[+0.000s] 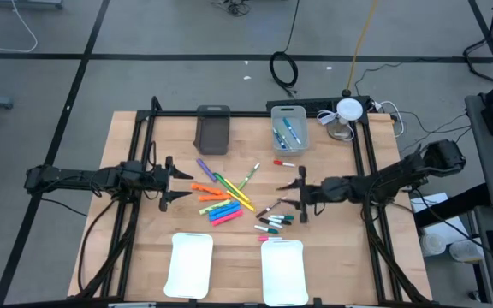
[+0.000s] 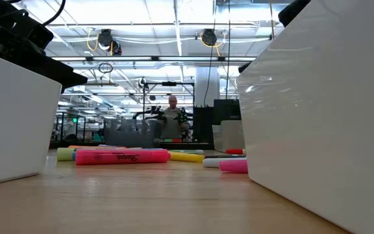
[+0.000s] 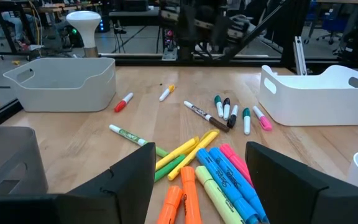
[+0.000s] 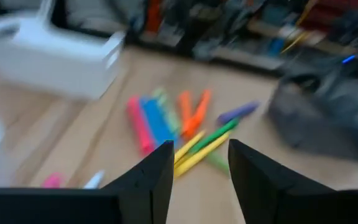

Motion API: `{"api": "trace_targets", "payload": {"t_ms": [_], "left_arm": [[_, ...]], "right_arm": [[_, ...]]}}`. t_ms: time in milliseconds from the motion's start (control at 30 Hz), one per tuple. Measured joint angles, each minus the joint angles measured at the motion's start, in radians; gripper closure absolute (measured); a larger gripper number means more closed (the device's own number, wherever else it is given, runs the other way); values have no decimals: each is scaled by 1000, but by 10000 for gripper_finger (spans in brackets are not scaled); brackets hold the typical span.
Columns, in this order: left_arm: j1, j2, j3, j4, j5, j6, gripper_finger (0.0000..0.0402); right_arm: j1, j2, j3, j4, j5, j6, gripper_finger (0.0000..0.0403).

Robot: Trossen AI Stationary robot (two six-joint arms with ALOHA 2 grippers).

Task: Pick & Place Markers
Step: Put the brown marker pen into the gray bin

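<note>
Markers (image 1: 229, 201) between both open grippers

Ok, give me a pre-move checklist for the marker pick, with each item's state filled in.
1. Left hand open: ok, fingers spread and nothing between them.
2. Right hand open: ok, holding nothing.
3. Chunky markers reachable: ok, they lie loose in a fan on the table between both hands.
4. Thin capped markers clear of the hands: ok, they lie just beside the right hand.
5. Two white trays free at the near edge: ok, nothing shows in them.
6. Light bin at the far edge: not ok if it must be empty, it already holds a few markers.
</note>
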Motion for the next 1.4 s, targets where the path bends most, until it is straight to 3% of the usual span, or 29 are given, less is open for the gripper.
{"api": "trace_targets", "payload": {"t_ms": [167, 333, 433, 600, 700, 800, 1000, 1200, 1400], "left_arm": [[0, 0, 0, 0, 0, 0, 151], [0, 0, 0, 0, 0, 0, 151], [0, 0, 0, 0, 0, 0, 151], [0, 0, 0, 0, 0, 0, 151], [0, 0, 0, 0, 0, 0, 151], [0, 0, 0, 0, 0, 0, 151], [0, 0, 0, 0, 0, 0, 151], [0, 0, 0, 0, 0, 0, 151], [0, 0, 0, 0, 0, 0, 151]], "right_arm": [[-63, 0, -52, 192, 6, -43, 264], [-127, 0, -50, 186, -1, -47, 264], [-166, -1, 15, 43, -45, -74, 264], [-255, 25, 261, -517, -236, -70, 264], [-291, 56, 334, -712, -284, -151, 264], [-309, 67, 347, -733, -288, -248, 264], [-311, 70, 347, -741, -285, -244, 264], [-252, 90, 359, -720, -257, -182, 264], [-137, 198, 502, -814, -196, -128, 264]]}}
